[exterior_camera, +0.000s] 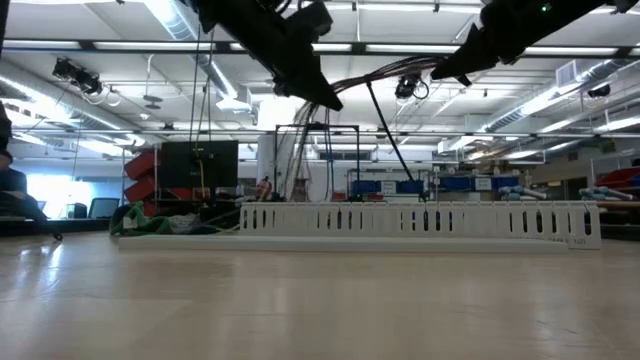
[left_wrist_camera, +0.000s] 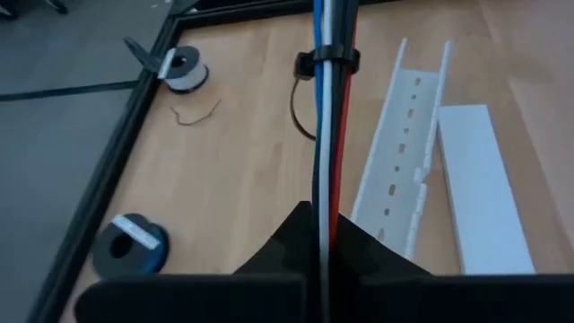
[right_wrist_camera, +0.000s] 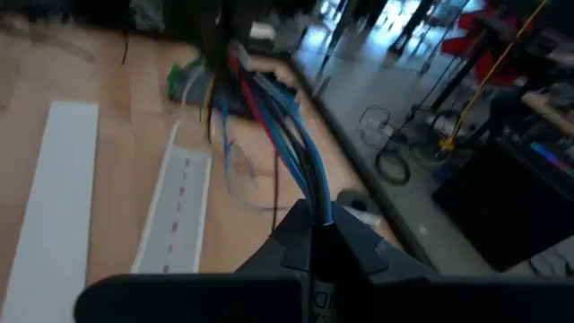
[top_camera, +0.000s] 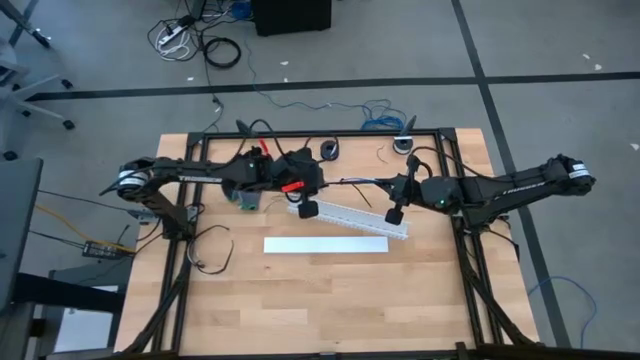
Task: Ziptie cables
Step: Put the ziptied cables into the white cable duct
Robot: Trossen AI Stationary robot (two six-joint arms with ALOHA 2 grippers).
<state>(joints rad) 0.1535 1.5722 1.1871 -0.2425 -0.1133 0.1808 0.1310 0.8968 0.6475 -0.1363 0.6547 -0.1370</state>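
No legible text — faint, unreadable white lettering on both arms only.

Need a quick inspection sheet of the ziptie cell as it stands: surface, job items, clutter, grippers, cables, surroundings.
Surface: wooden table, black frame around it.
Job's things: cables lifted off the table, strung between both grippers, a black tie already round them; white slotted duct beneath; flat white cover beside the duct.
Clutter: two small reels at the table's far edge; a loose wire scrap.
Grippers: left gripper shut on the cables; right gripper shut on the cables at the other end.
Cables: blue cable coiled on the floor.
Surroundings: grey floor, workshop hall behind; nobody clearly seen.
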